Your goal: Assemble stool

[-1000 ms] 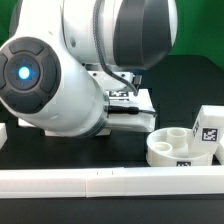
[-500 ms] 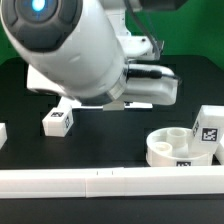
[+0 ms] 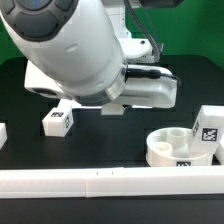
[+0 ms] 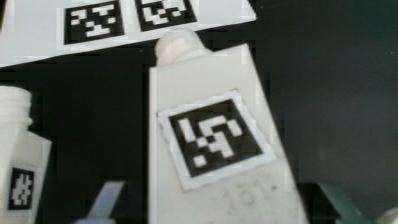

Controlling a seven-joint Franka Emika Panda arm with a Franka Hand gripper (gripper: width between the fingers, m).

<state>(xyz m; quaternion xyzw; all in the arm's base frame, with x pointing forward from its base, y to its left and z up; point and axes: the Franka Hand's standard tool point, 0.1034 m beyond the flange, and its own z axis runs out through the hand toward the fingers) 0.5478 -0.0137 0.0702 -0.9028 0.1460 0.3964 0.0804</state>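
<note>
changed: arm now high on the exterior view's left; a second ago sat low and hid most of the table. Barely any shift in the last half second.
uncovered: loose leg, lying well apart from the seat
grip: gripper pinching the held leg, one fingertip on each side of its end. Hidden behind the arm in the exterior view.
meaning: pick looks done. Probably next up is carrying that leg over to a seat socket.
seat count: 1, on the exterior view's right, just behind the rail
leg count: 1 held, 1 loose, plus a third leg right at the seat, can't tell if socketed. The leg beside the held one in the wrist view may be the loose one.
marker board count: 1
</note>
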